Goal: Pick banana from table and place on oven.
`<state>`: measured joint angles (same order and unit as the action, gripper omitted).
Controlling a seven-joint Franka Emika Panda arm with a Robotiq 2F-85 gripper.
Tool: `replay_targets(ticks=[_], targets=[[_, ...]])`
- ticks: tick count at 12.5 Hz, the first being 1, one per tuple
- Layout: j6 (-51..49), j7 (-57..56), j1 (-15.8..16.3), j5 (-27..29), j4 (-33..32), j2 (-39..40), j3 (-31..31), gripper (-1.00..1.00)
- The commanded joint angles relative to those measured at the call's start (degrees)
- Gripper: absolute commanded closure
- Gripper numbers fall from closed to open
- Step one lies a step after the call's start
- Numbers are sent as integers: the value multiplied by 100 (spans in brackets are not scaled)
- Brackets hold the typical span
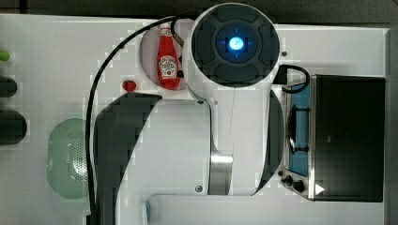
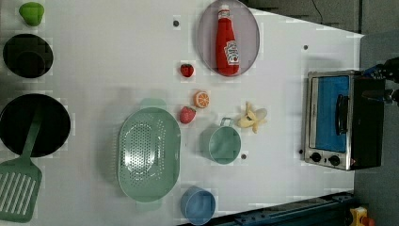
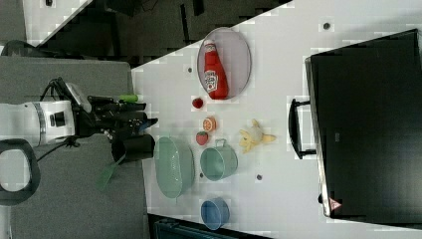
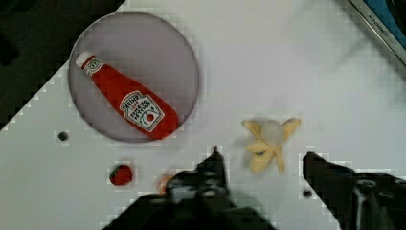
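Fingers [image 4: 218, 165] of the black gripper [image 4: 261, 163] stood apart with nothing between them, raised above the large white desk [image 4: 287, 62]. In the wrist view the small pale-yellow toy banana [image 4: 268, 143], partly peeled with splayed flaps and a whitish tip, lay on the desk in the gap between the two fingers, clear of both.

In the left view the banana [image 2: 253, 118] rested on the desk between the small green cup with a handle [image 2: 224, 143] and the boxy toaster oven with silver frame, bluish glass door and black knobs [image 2: 341, 120], apart from both. The round orange slice [image 2: 201, 99] and a red strawberry [image 2: 187, 114] lay toward the left view's left of the banana. A second red strawberry [image 2: 187, 70] lay just beside the oval grey plate [image 2: 207, 28], which carried the red ketchup bottle [image 2: 227, 42] lying flat.

In the right view the oven's black top [image 3: 368, 124] was bare, and the oval pale-green perforated colander [image 3: 174, 167] sat near the green cup [image 3: 219, 162]. The small blue cup [image 3: 215, 213] stood near the desk edge.

In the top view the white arm [image 1: 187, 140] covered the middle of the desk.
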<state>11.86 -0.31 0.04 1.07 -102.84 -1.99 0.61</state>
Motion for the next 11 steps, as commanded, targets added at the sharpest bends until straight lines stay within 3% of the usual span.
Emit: replay_targets(ticks=[1, 3, 7, 11], targets=[[-644, 954, -64, -71, -1620, -2272, 140, -59], [-643, 953, -64, -71, -1632, -2269, 139, -99], [-267, 954, -64, -71, -1872, -2113, 139, -100], [876, 953, -64, -71, -2707, -1620, 140, -100]])
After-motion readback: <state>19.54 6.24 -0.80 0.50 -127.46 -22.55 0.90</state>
